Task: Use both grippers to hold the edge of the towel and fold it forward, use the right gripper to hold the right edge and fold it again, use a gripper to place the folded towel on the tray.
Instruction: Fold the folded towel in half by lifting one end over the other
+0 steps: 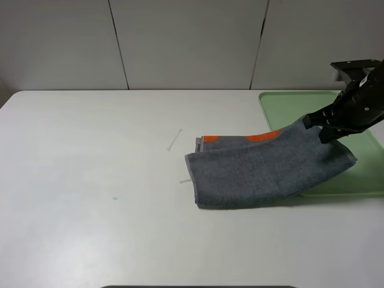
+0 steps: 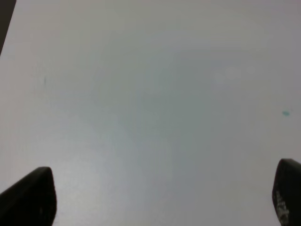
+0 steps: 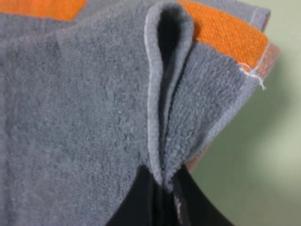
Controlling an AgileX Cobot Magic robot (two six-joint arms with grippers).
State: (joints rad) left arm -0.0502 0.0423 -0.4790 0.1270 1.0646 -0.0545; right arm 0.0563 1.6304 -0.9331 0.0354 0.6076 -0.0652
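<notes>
The black-jawed left gripper [image 2: 158, 200] hangs over the bare white tabletop [image 2: 141, 94]. Its two fingertips [image 2: 28, 197] stand wide apart and hold nothing. It seems to be parked out of the way because the step in hand looks like a one-arm job, and it does not show in the high view.

A thin white strip [image 1: 174, 140] lies loose on the table near the middle, just beside the cloth.

Right of centre is the dark grey terry cloth towel [image 1: 258, 174], already doubled into a thick, roughly oblong bundle. Its left end rests on the table, and its right end is raised and reaches over the near left part of the tray. An orange band [image 1: 263, 137] peeks from the far edge between grey layers. The pile looks soft and nubbly, and the hems are pale. The wrist view shows the stacked edges pinched into a narrow upright pleat.

The black right gripper [image 1: 327, 123], on its bulky arm, has its jaws clamped shut on that right edge. It takes all the layers at once, presumably so the fold holds together as the bundle travels.

At far right, the large flat pale green plastic tray [image 1: 288, 102] waits with most of its floor bare. Only the towel's lifted end is above it, so the placing is judged not yet done.
</notes>
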